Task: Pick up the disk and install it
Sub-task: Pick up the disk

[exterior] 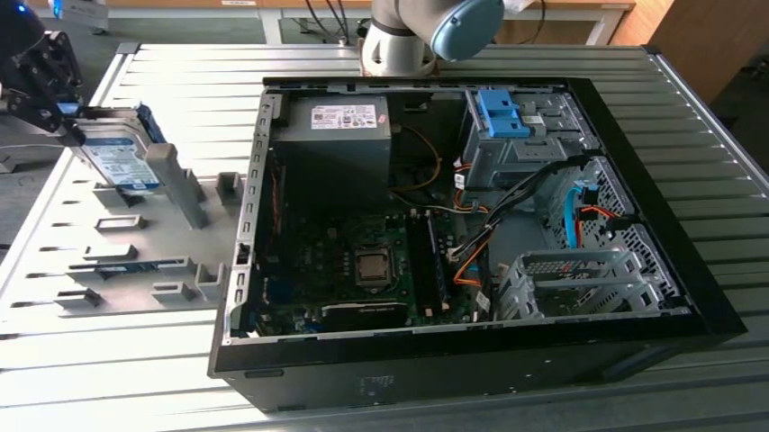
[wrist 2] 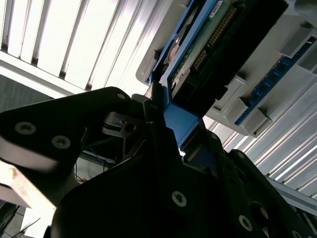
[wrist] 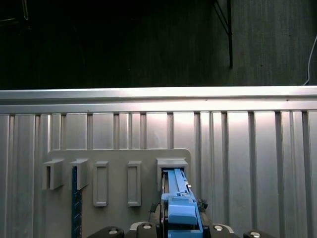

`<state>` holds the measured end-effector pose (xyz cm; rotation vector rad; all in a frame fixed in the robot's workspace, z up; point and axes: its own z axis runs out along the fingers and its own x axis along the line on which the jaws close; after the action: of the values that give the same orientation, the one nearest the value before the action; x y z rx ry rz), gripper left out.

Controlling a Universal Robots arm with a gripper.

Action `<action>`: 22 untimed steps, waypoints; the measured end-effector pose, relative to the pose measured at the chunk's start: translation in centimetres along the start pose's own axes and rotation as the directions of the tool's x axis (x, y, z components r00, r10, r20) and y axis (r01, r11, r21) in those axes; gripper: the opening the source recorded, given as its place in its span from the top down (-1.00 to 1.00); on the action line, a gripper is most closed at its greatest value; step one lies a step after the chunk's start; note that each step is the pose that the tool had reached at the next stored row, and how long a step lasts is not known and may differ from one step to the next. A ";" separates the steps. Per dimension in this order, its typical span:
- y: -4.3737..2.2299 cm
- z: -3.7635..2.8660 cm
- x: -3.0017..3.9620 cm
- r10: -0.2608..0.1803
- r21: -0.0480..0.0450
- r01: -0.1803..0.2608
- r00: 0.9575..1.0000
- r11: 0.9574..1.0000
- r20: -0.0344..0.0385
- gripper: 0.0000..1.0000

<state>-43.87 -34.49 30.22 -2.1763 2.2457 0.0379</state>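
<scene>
Jaws clamped on disk (exterior: 121,162) edge — disk upright beside grey post (exterior: 183,189), case (exterior: 420,378) apart.

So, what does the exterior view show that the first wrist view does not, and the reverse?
Exterior view: the open computer case, its motherboard, the dark grey box, a bare blue clip, and the white-and-blue label of the disk. First wrist view: the dark surface beyond the edge of the table, with a thin cable, and the disk's blue frame seen end-on. Both: the gripper shut on the disk, the grey slotted fixture, the ribbed table.
</scene>
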 end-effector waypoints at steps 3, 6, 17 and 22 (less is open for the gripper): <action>0.00 -0.37 -0.01 0.000 0.000 0.000 1.000 1.000 0.000 0.25; 0.01 -0.82 -0.02 0.000 0.000 0.000 1.000 1.000 0.000 0.25; 0.02 -2.69 -0.07 0.000 0.000 0.000 1.000 1.000 0.000 0.25; 0.03 -3.65 -0.10 0.000 0.000 0.000 1.000 1.000 0.000 0.25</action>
<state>-43.86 -34.49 33.87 -2.1763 2.2457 0.0378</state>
